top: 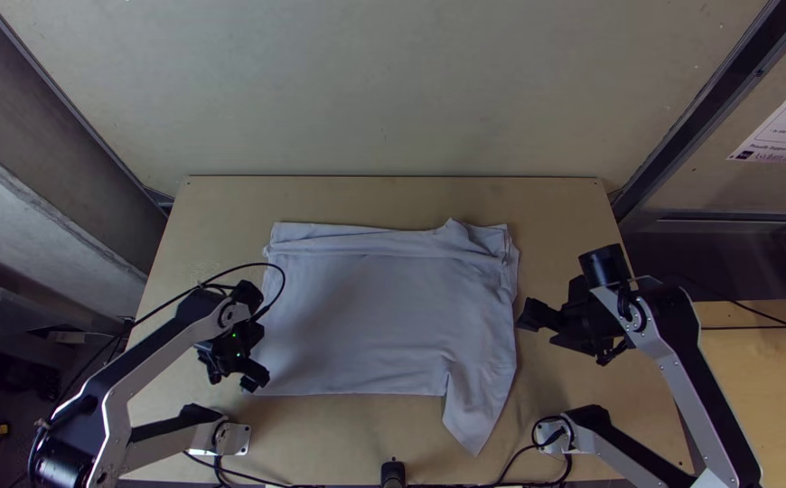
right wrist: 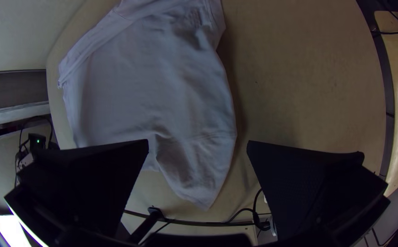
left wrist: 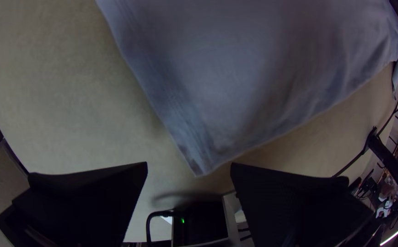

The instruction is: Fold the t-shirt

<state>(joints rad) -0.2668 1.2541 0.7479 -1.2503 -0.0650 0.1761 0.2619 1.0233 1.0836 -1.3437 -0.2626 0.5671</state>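
Note:
The light grey-white t-shirt (top: 366, 307) lies on the table, its far edge folded over in a narrow strip and a sleeve (top: 477, 411) pointing toward the near edge at the right. My left gripper (top: 247, 370) is at the shirt's near left corner, and my right gripper (top: 551, 333) is just right of the shirt. In the left wrist view the left gripper (left wrist: 189, 171) stands open, the shirt's corner (left wrist: 201, 164) between its fingertips but apart from them. The right wrist view shows the right gripper (right wrist: 198, 144) open above the shirt's sleeve side (right wrist: 194, 160).
Bare wooden table (top: 339, 194) surrounds the shirt. Black cables (top: 510, 470) run along the table's near edge, by a small dark post (top: 394, 473). A wall stands behind the far edge.

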